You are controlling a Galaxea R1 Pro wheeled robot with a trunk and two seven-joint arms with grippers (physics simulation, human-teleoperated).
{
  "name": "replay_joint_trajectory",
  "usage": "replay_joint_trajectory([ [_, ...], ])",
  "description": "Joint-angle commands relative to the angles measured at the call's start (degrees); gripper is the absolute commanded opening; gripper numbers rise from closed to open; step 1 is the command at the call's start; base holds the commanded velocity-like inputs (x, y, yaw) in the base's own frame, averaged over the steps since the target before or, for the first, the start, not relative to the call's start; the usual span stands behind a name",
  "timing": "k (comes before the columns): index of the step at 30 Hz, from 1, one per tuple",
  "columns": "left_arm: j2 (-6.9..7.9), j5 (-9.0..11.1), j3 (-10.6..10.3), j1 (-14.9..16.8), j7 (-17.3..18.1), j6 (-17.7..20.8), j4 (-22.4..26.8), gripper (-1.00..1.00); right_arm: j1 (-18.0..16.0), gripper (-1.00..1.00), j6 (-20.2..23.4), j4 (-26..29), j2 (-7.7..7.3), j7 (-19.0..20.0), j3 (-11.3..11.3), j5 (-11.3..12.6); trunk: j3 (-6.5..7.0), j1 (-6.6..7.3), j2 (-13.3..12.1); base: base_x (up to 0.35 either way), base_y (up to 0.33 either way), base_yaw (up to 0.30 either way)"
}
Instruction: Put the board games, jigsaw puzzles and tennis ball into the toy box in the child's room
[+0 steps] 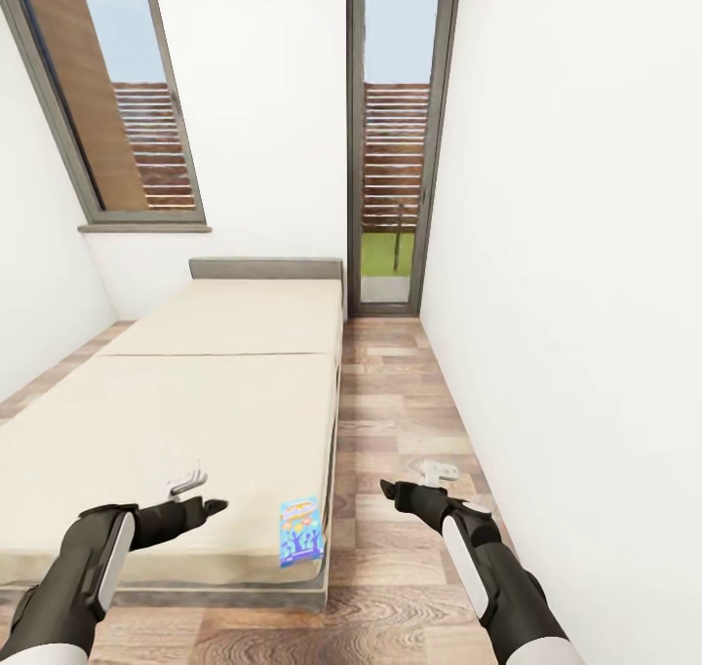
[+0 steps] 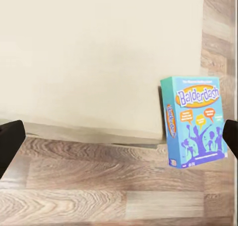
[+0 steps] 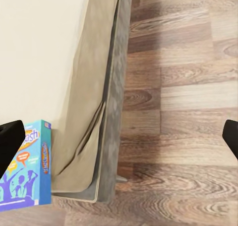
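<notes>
**A:** Start at the hands. What are they doing?

**B:** The left pincer [image 1: 190,494], with black fingers, hangs over the near part of the bed with its jaws spread and nothing between them; in its own wrist view the two dark fingertips [image 2: 10,144] sit at opposite edges of the picture. The right pincer [image 1: 437,480] is the same, spread wide and empty, over the wood-plank floor [image 1: 390,402] just right of the bed.

**A:** And the toy?

**B:** A flat blue printed cardboard game box with purple cartoon figures [image 1: 300,530] lies on the near right corner of the wide low bed with the plain beige mattress [image 1: 195,402], close to the edge, between the two arms and nearer than both pincers.

**A:** How would it handle?

**B:** I'd judge it light and stiff, with smooth printed faces that could slip. The mattress is soft, so pressing down may sink the box. Taking it across the narrow sides, where it reaches the mattress edge, looks the safest hold.

**A:** What can't you tell?

**B:** Whether the box overhangs the edge; the left wrist view suggests it, but not clearly. In the right wrist view the box [image 3: 25,166] is cut off by the picture's edge. The title reads "Balderdash"; the smaller print is too fine to read.
</notes>
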State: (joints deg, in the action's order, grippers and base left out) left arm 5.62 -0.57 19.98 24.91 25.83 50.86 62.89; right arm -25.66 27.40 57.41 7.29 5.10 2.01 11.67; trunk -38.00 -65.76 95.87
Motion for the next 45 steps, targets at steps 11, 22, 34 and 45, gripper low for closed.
replay_joint_trajectory([
  [11,0.76,0.3,3.7,0.4,12.2,0.3,-5.4,1.0,-0.1,1.0,0.3,0.1,-0.1,0.1,-0.1,0.5,-2.04,-2.42,4.5,0.0,0.0,0.0],
  [22,0.95,0.3,4.2,0.4,19.0,0.3,-6.2,1.0,-0.1,1.0,0.4,0.1,-0.33,0.1,-0.2,2.3,-4.01,-4.83,8.9,0.0,0.0,0.0],
  [34,1.02,0.3,4.3,0.2,25.0,0.3,-6.6,1.0,-0.1,1.0,0.4,0.1,-0.42,0.1,-0.2,3.0,-6.17,-7.47,13.7,0.0,0.0,0.0],
  [45,1.01,0.3,7.2,0.1,30.1,0.1,-10.9,1.0,-0.1,1.0,0.4,0.2,-0.43,0.1,-0.2,3.0,-8.14,-9.88,18.1,0.0,0.0,0.0],
])
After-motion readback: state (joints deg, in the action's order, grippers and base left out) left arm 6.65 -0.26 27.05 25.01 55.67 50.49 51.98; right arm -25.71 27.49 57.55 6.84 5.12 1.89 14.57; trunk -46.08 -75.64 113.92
